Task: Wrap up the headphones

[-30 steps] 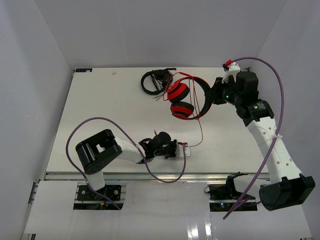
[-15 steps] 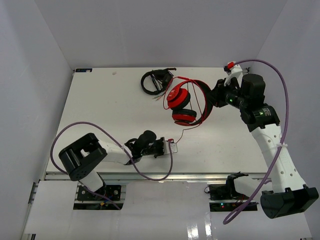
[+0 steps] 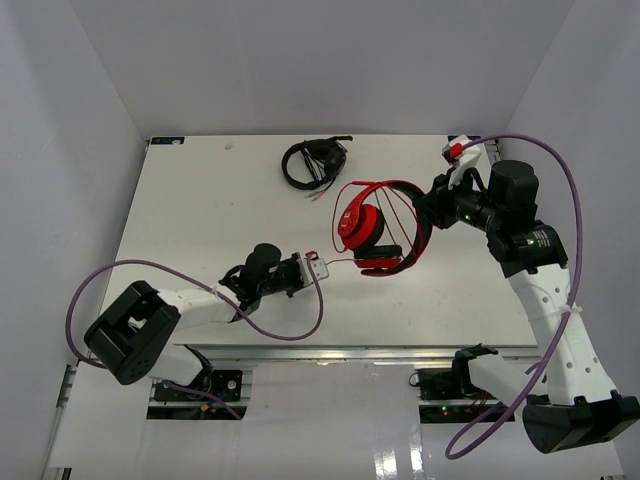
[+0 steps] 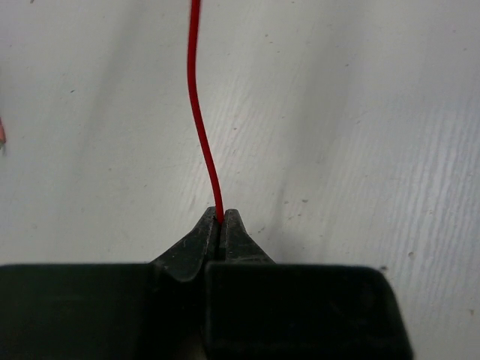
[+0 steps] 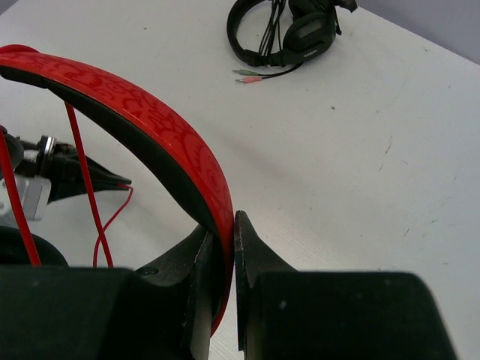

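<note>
Headphones (image 3: 356,218), red with black ear pads, are being held just right of the middle of the white table (image 3: 200,210), as the overhead view shows. The right gripper (image 3: 427,207) is reaching in from the right side and pinching the headband (image 5: 142,112). In the right wrist view its two black fingers (image 5: 251,251) are pressing on either side of the band, one against the patterned red outer face and the other against the black inner lining. The two ear cups (image 3: 380,256) are sitting at the left ends of the band, one toward the far edge and one toward the arms; whether they are touching the table cannot be told.

A thin red cable (image 3: 338,262) is running leftward from the nearer ear cup to the left gripper (image 3: 312,266), which is lying low over the table near its front. In the left wrist view the fingertips (image 4: 236,232) are pressing together on the cable, which is leading straight away from them above the table surface. Further red strands are crossing the opening of the headband.

A black headset (image 3: 312,160) is lying near the far edge, well apart from both grippers, with its dark cable bundled on it and its pink and green plugs (image 5: 251,75) pointing outward.
</note>
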